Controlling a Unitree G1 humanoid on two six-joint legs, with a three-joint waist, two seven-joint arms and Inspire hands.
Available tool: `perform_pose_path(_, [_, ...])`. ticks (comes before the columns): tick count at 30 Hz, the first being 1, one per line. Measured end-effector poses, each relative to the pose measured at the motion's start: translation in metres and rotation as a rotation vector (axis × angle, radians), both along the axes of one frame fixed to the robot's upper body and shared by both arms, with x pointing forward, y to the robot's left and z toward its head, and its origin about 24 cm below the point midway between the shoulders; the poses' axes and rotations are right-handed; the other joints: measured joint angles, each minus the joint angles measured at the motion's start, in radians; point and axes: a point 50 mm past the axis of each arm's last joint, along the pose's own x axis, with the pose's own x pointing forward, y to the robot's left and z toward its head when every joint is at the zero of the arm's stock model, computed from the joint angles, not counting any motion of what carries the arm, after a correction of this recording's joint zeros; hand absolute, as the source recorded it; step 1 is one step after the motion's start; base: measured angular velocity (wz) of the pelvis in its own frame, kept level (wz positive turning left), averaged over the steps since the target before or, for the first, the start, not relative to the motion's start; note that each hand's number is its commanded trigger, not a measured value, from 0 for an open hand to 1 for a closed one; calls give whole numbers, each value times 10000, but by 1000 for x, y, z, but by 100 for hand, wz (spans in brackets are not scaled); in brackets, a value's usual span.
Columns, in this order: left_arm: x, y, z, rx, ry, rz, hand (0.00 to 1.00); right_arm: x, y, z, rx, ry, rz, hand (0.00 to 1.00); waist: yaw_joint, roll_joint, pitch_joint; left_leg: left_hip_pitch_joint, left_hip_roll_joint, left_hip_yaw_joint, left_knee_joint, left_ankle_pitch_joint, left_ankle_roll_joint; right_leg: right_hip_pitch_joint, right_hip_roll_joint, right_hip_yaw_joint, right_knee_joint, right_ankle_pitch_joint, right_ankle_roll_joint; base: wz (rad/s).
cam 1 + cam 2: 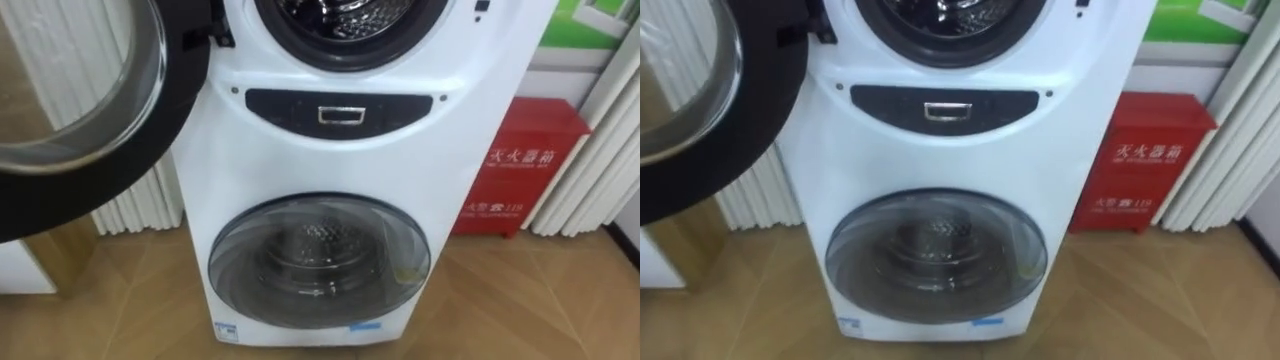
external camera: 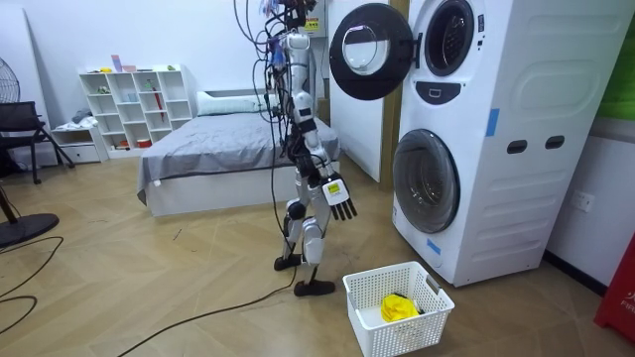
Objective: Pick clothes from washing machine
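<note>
The white stacked washing machine (image 1: 340, 160) stands right in front of me. Its upper drum (image 1: 345, 18) is open and bare metal shows inside. The upper door (image 1: 90, 100) hangs swung out to my left. The lower round door (image 1: 320, 255) is closed, with an empty-looking drum behind the glass. In the room view I stand upright about a step from the machine (image 2: 476, 129). My right hand (image 2: 337, 193) hangs at hip height with straight fingers, holding nothing. A white laundry basket (image 2: 429, 296) sits on the floor by my feet with a yellow cloth (image 2: 399, 307) in it.
A red cabinet (image 1: 520, 165) stands on the floor to the right of the machine. White pleated panels (image 1: 150, 205) rise on the left behind the open door. A bed (image 2: 218, 149) and a white shelf (image 2: 139, 104) are behind me.
</note>
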Motion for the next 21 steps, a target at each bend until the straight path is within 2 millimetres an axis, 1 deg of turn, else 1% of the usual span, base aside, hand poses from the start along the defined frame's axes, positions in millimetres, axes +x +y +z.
perform_pose_path(2, [-1, 0, 0, -52, -1, 170, 0, 1, 0, 0, -52, -11, 42, 0, 50, 36, 16, 77, 2, -27, 3, 0, 0, 102, 7, -22, -76, 0, 0, -8])
perform_pose_path(3, [-1, 0, 0, -99, -17, 304, 0, 1, 0, 0, -96, -11, 52, 0, 80, 69, 37, 139, 2, -34, 2, 0, 0, 197, 7, -37, -157, 2, -1, -6])
perform_pose_path(5, [-1, 1, 0, -136, -48, 449, 0, 3, 0, 0, -154, -41, 114, 0, 183, 73, 45, 184, 15, -54, 0, 0, 0, 253, 15, -44, -157, 2, -1, -6])
perform_pose_path(6, [-1, 2, 0, -136, -58, 530, 0, 5, 0, 1, -179, -97, 231, 0, 189, 95, 68, 174, 70, -165, 0, 0, 0, 284, 17, -68, -173, 1, 0, 0])
perform_pose_path(10, [-1, 7, 1, -41, -124, 822, 0, 11, 0, 2, -202, -216, 316, 0, 221, 85, 76, 180, 52, -307, 0, 0, -1, 339, 20, -203, -248, 1, 0, 12])
perform_pose_path(13, [-7, 11, 1, -219, -176, 1815, 0, 15, 0, 3, -244, -318, 319, 0, 266, 62, 75, 156, 50, -316, 1, -1, -3, 364, 37, -246, -278, 7, -9, 5])
perform_pose_path(16, [-20, 18, 0, -392, -108, 3033, 0, 15, -2, 3, -292, -321, 230, 0, 247, 68, 77, 145, 55, -395, -22, -3, -6, 410, 42, -271, -303, 7, -11, 7])
perform_pose_path(19, [-27, 30, 2, -480, -201, 4346, 0, 12, -7, 4, -341, -324, 68, 0, 262, 73, 74, 190, 58, -454, -86, -1, -11, 400, 30, -257, -288, 7, -12, 6])
perform_pose_path(21, [-23, 47, 7, -289, -579, 5155, 0, 13, -13, 7, -452, -557, 196, 0, 242, 97, 84, 163, 57, -514, -79, -1, -12, 408, 16, -287, -280, 11, -16, 5])
